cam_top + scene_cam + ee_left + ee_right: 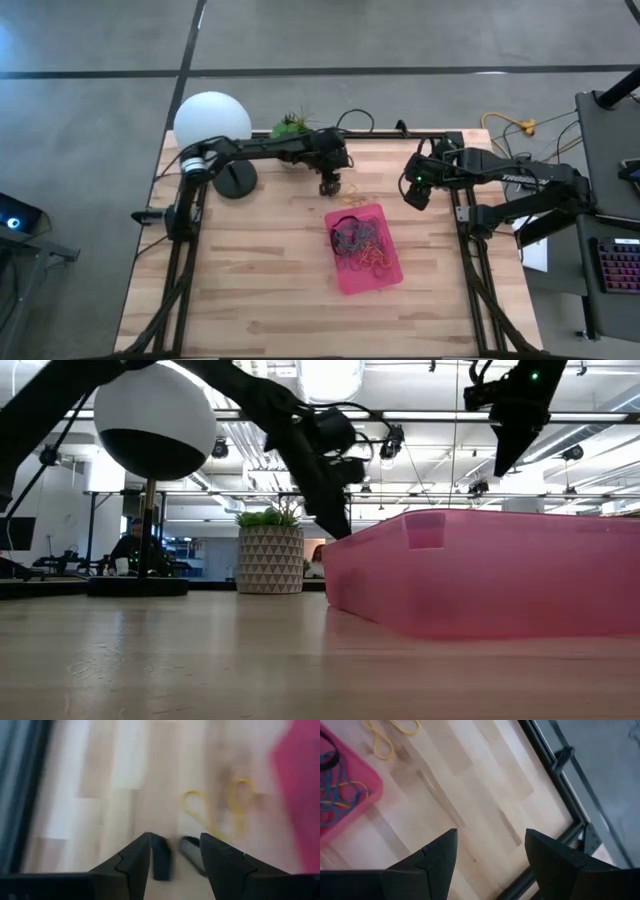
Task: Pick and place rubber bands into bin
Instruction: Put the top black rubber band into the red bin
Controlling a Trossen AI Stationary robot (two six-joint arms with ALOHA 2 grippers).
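Note:
The pink bin [385,275] lies right of the table's middle, with several coloured rubber bands [355,240] in it. Loose yellow rubber bands [200,812] lie flat on the wood just beyond the bin's far edge. They also show in the right wrist view as yellow loops [384,745]. My left gripper [330,185] hangs open over the table beside those loose bands, left of the bin's far corner, with nothing between its fingers [175,855]. My right gripper [417,192] is raised and open to the right of the bin's far end, and it is empty [490,855].
A white globe lamp [212,120] on a black round base stands at the far left. A potted plant [290,127] sits behind my left arm. Black and yellow cables [510,125] lie beyond the far right corner. Bare wood stretches along the table's near side.

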